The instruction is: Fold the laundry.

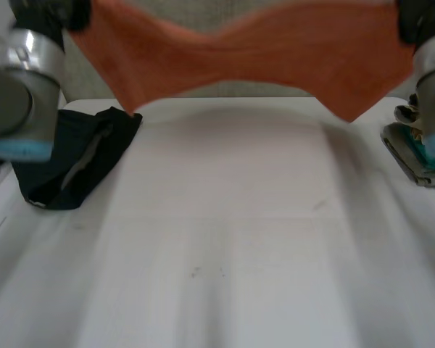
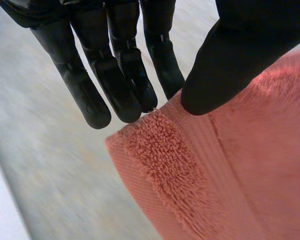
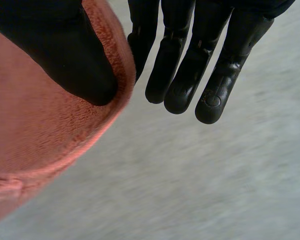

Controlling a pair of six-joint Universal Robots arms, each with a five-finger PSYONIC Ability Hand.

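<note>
White table point(image 1: 225, 239) lies bare across its middle and near side: wide passage. Black garment point(image 1: 80, 163) heaped at the left edge, grey and teal folded pile point(image 1: 413, 156) at the right edge. Orange towel point(image 1: 261, 51) hangs stretched across the far side, above the tabletop.

Grey wall point(image 1: 87, 80) lies beyond the far edge of a white table point(image 1: 225, 239).

Terry towel point(image 2: 215, 175), glossy fingers point(image 2: 117, 90)
Rough looped pile, flat woven band; fingers smooth black plastic; table point(image 1: 225, 254) smooth matt white.
</note>
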